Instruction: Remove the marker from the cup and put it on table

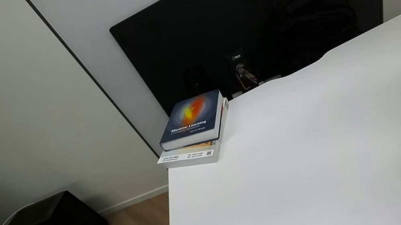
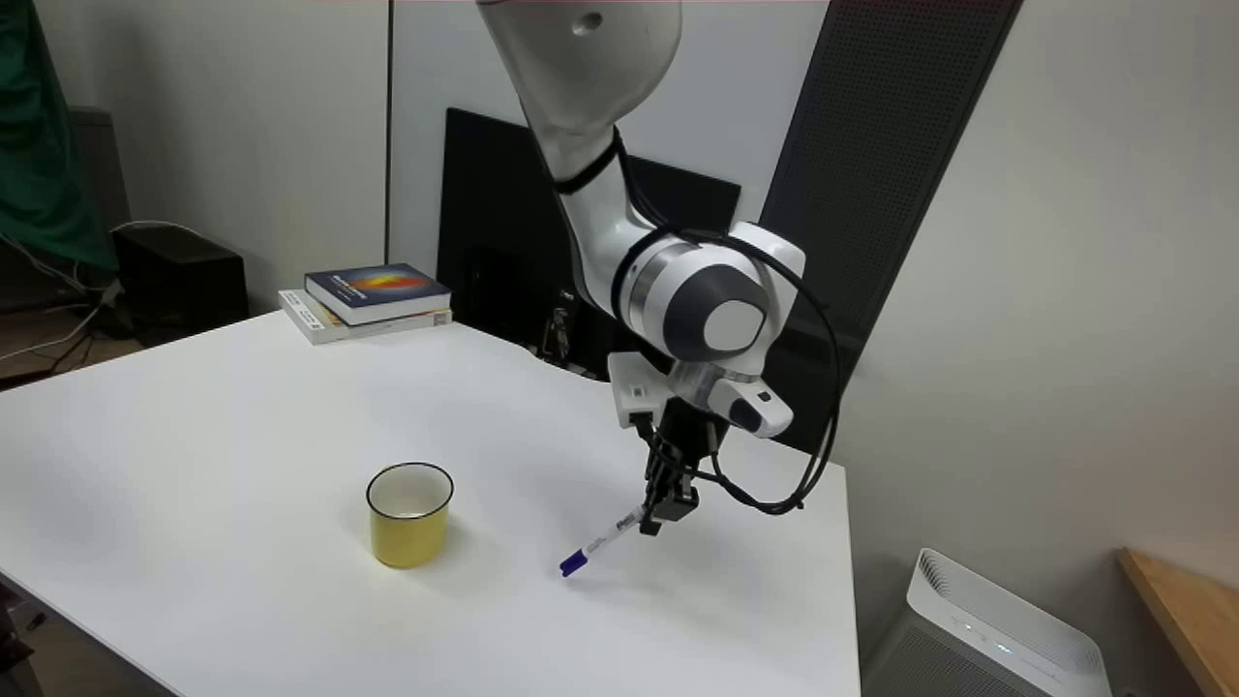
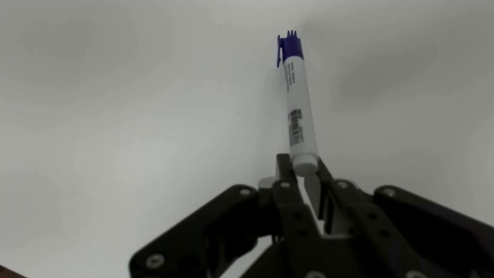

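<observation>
While gripping the marker (image 3: 299, 101) by its tail in the end effector (image 3: 303, 166), probably best to level its long axis, slanting out cap-down toward the desk (image 2: 290, 600).

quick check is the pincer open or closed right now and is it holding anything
Pincer: closed, holding the marker by the end opposite its purple cap.
</observation>
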Controlling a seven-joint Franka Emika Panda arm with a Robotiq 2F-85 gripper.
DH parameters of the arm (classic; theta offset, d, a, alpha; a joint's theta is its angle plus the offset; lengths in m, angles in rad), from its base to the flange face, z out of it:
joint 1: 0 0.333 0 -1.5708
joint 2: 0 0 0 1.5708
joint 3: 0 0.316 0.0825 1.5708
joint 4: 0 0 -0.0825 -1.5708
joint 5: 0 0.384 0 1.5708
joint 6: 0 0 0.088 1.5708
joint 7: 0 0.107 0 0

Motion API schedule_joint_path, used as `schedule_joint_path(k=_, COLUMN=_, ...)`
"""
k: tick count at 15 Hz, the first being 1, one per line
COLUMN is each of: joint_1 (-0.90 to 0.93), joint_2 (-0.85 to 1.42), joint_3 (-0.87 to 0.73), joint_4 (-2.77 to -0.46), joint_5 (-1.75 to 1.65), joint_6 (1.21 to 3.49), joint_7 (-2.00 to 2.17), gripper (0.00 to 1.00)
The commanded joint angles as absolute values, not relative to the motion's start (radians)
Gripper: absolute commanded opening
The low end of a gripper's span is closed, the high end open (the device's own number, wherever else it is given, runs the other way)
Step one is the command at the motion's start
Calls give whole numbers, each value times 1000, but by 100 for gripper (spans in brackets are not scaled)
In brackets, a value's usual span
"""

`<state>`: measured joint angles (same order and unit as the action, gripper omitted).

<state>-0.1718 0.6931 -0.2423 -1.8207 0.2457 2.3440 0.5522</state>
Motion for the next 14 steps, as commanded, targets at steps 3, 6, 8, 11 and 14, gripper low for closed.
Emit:
schedule_joint_path(k=3, joint_1=-176, joint_2=764, joint_3=-270, joint_4=-1770, joint_5=251, joint_6=2340, joint_7=619, gripper=4)
schedule_joint_path(k=6, joint_1=-165, joint_2=790, joint_3=-292, joint_4=-1763, joint_5=236, joint_6=2349, joint_7=650, gripper=4)
schedule_joint_path(k=8, joint_1=-166, joint_2=808, joint_3=-300, joint_4=-1752, joint_5=231, joint_6=2344, joint_7=669, gripper=4)
schedule_joint_path(k=11, joint_1=-175, joint_2=835, joint_3=-308, joint_4=-1730, joint_5=226, joint_6=2332, joint_7=695, gripper=4)
schedule_joint_path(k=14, joint_1=-157, joint_2=866, joint_3=-343, joint_4=-1714, joint_5=197, joint_6=2343, joint_7=754, gripper=4)
